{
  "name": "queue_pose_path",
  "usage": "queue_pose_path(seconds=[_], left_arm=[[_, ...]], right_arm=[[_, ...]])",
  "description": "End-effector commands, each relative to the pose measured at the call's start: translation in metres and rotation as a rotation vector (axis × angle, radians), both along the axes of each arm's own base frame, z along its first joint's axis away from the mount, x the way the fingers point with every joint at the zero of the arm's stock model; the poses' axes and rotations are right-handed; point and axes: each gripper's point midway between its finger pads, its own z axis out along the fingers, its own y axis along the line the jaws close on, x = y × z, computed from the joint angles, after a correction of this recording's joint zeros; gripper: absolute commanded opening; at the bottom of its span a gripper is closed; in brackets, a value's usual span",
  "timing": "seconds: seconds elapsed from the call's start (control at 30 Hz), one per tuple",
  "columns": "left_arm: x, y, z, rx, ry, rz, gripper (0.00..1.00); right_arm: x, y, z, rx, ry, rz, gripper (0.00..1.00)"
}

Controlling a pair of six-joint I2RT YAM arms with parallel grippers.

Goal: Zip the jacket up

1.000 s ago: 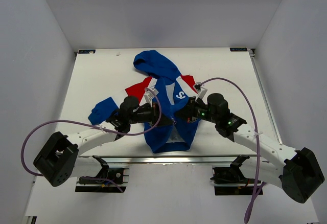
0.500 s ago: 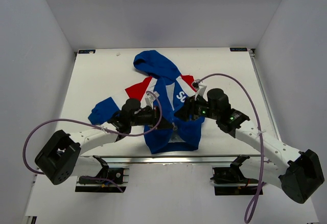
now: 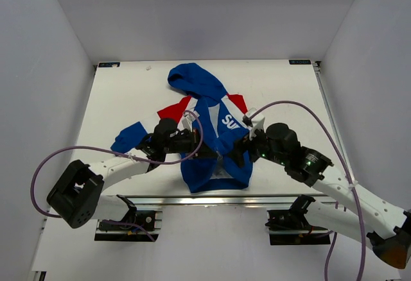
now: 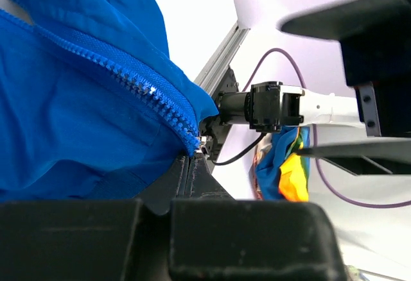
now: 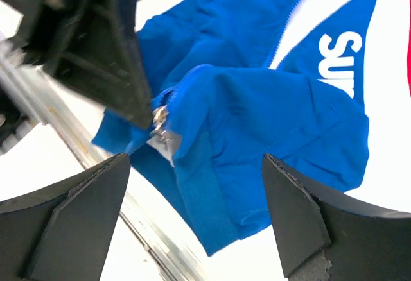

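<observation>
One grip alone pins the jacket (image 3: 217,141), lying on the table (image 3: 128,95): the left gripper (image 3: 208,154) is clamped at its zipper foot while the right gripper (image 3: 236,155) gapes wide over the slider (image 5: 160,119), so closing there may pinch loose fabric instead of the pull.

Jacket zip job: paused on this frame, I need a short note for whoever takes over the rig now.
Left claw: shut, pinching the jacket's hem at the foot of the zip.
Right claw: open, empty, above the lower front.
Jacket lies on the table, hood away from the arms.
Done: hem pinned; pull sits at the hem.
Left: front is unzipped; likely take the pull with the right claw and run it up to the collar.
</observation>
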Motion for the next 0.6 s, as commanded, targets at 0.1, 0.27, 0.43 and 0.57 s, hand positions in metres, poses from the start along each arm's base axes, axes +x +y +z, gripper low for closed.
queue_pose_path(seconds=[0.1,0.27,0.43,0.57], left_arm=[[0.005,-0.002,0.023,-0.035,0.001,0.005,0.00],[0.005,-0.001,0.033,-0.050,-0.024,0.006,0.00],[0.003,0.001,0.037,-0.060,-0.041,0.008,0.00],[0.002,0.002,0.038,-0.063,-0.047,0.008,0.00]], right_arm=[[-0.046,0.015,0.001,0.021,0.015,0.247,0.84],[-0.086,0.033,-0.016,0.103,0.127,0.442,0.84],[-0.093,0.050,-0.020,0.200,0.160,0.500,0.87],[-0.085,0.062,-0.030,0.230,0.203,0.468,0.88]])
